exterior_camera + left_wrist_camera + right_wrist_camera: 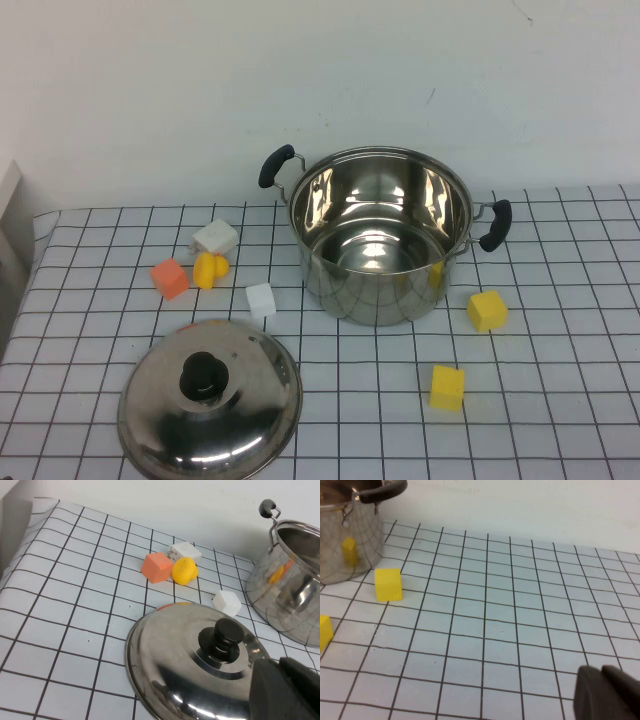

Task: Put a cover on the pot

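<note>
The pot [381, 236] stands open and empty toward the back of the gridded cloth [560, 400], right of centre, its black handles sticking out to the left rear and to the right. The lid [210, 399] lies knob-up on the cloth at the front left, well apart from the pot. Behind the lid, left of the pot, sit a white block [261, 300], an orange block [169, 278], a yellow piece [208, 269] and another white block [215, 238]. Two yellow cubes lie right of the pot: one [487, 310] just beside its base, one [447, 387] nearer the front. Neither arm appears in the high view. The left gripper [285, 690] shows only as a dark edge in its wrist view, just above the lid's near rim, with the pot farther off beyond the lid; I cannot tell its opening or whether it holds anything. The right gripper [607, 692] is likewise a dark corner over bare cloth, the pot well away past a yellow cube; its state cannot be told
</note>
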Controlling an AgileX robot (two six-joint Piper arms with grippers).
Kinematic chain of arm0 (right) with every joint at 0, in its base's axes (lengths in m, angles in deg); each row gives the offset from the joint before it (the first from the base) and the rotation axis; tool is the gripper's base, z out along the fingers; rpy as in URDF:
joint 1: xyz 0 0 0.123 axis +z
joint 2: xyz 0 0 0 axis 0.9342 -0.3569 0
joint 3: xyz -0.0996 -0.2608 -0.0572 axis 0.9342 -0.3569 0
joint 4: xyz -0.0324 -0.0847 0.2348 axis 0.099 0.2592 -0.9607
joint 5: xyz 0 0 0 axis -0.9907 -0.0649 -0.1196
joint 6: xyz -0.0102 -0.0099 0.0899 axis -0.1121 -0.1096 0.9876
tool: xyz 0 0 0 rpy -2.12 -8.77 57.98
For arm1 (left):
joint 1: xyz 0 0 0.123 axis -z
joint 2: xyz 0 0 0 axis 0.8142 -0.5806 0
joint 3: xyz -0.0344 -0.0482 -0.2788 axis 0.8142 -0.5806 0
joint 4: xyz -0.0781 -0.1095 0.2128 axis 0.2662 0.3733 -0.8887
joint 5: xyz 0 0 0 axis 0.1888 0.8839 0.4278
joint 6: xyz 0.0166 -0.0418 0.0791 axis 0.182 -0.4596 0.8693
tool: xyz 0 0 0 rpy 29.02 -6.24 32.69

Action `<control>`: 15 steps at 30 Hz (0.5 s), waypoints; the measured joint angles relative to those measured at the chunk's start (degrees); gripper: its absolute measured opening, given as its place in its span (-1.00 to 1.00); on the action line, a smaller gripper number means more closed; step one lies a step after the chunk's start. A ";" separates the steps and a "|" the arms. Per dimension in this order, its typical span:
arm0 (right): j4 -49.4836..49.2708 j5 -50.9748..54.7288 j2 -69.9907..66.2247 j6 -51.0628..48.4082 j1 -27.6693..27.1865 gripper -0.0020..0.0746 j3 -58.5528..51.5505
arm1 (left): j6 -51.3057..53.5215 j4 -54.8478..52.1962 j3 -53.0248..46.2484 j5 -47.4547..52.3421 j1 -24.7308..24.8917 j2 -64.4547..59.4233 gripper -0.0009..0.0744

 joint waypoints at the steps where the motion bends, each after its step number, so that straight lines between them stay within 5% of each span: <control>1: 0.00 0.00 0.00 0.00 0.00 -0.92 0.00 | 0.00 0.00 0.00 0.00 0.00 0.00 -0.98; 15: 0.00 0.00 0.00 0.00 0.00 -0.92 0.00 | 1.30 -0.93 0.00 0.00 0.00 0.00 -0.98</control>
